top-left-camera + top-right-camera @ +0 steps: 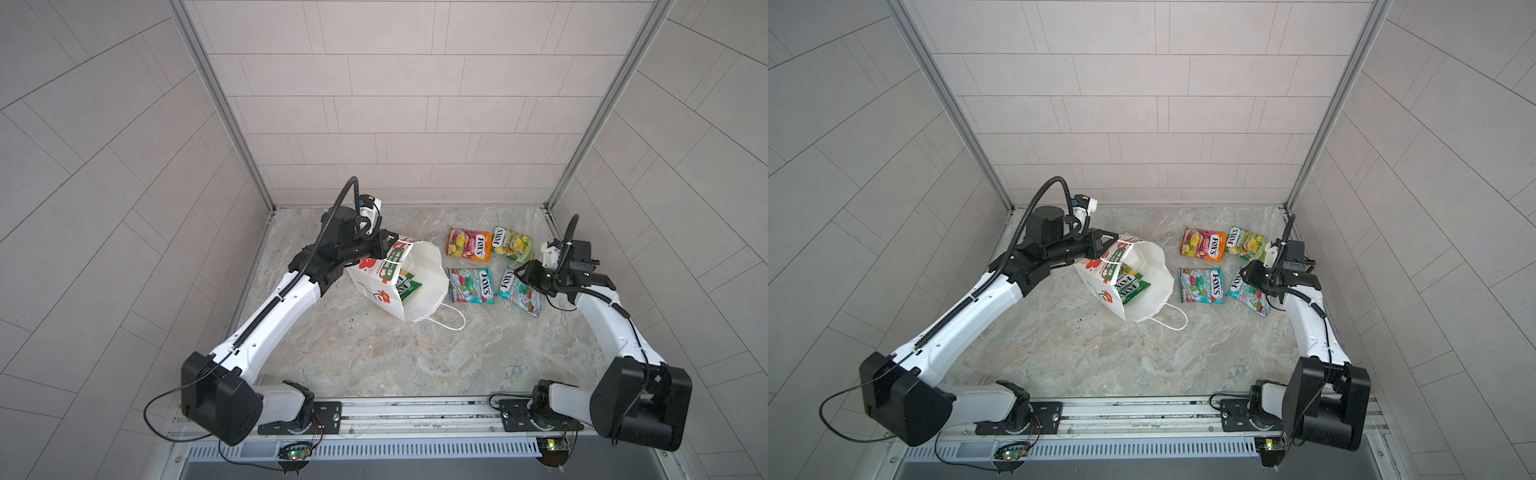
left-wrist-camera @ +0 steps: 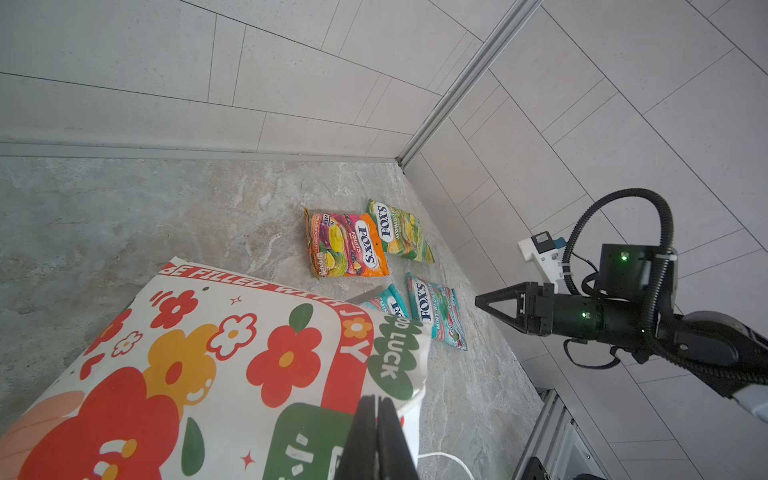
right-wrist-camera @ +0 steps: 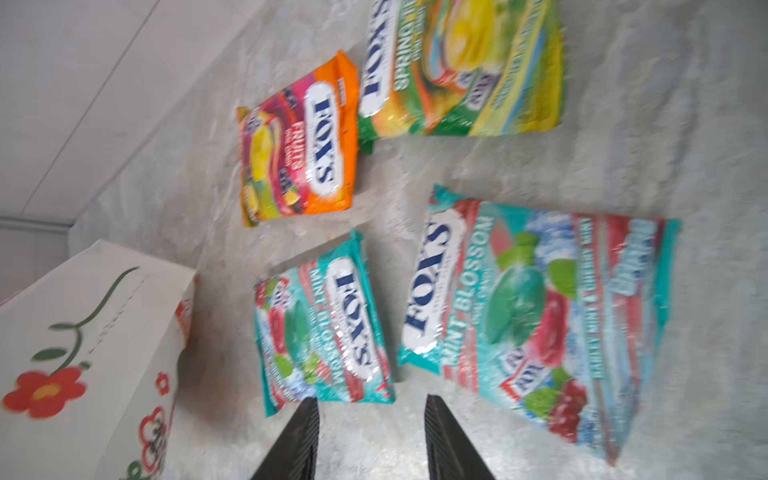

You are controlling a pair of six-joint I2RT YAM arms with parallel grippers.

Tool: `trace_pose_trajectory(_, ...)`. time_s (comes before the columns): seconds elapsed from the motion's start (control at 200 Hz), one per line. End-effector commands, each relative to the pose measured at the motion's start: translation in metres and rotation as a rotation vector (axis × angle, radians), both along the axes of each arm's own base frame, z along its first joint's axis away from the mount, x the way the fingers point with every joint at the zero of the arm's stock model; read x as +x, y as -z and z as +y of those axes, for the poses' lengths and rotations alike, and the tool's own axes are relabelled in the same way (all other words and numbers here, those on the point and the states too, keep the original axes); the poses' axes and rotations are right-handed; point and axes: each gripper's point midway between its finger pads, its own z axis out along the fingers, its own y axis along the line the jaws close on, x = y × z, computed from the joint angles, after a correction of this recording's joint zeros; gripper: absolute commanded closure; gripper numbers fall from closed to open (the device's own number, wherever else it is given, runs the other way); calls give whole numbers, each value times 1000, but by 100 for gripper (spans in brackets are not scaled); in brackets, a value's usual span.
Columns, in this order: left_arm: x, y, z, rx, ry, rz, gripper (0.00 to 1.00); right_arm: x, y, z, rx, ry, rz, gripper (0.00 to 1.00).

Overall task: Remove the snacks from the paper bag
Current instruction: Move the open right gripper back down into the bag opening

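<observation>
The white paper bag [image 1: 376,286] [image 1: 1100,276] leans over left of centre, mouth up and to the right. My left gripper [image 1: 388,243] [image 2: 377,399] is shut on its printed rim [image 2: 399,386]. Green snacks [image 1: 409,284] [image 1: 1130,282] show inside the bag. On the table to its right lie an orange-pink packet [image 1: 469,245] [image 3: 297,141], a green-yellow packet [image 1: 512,243] [image 3: 457,70] and two teal packets [image 1: 471,285] [image 1: 519,293]. My right gripper [image 1: 519,271] [image 3: 370,401] hovers open by the right teal packet [image 3: 540,316], holding nothing.
A loose white cord handle [image 1: 451,322] trails from the bag onto the marble table [image 1: 374,357]. Tiled walls close in the back and both sides. A metal rail [image 1: 415,411] with both arm bases runs along the front edge.
</observation>
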Motion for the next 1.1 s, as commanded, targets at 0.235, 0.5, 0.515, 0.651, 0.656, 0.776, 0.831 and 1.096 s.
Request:
trace_pose_trajectory(0.235,-1,-16,0,-43,-3,-53,100,-34,-50,106,94,-146,-227,62)
trace_pose_trajectory(0.5,-2,-18,-1,-51,2,-54,100,-42,-77,171,105,-338,-278,62)
trace_pose_trajectory(0.515,-3,-19,-1,-52,2,-54,100,-42,-77,175,105,-351,-280,62)
trace_pose_trajectory(0.651,-3,-18,-1,-51,4,-53,100,-45,-80,214,100,-442,-285,62)
trace_pose_trajectory(0.656,-3,-18,-1,-52,5,-53,100,-45,-81,215,99,-445,-286,62)
trace_pose_trajectory(0.776,-3,-19,-1,-52,6,-56,100,-45,-77,244,79,-494,-276,63)
trace_pose_trajectory(0.831,-3,-19,-1,-52,5,-57,100,-46,-74,256,72,-514,-266,63)
trace_pose_trajectory(1.096,-4,-20,-1,-53,4,-59,100,-41,-44,290,14,-558,-196,65)
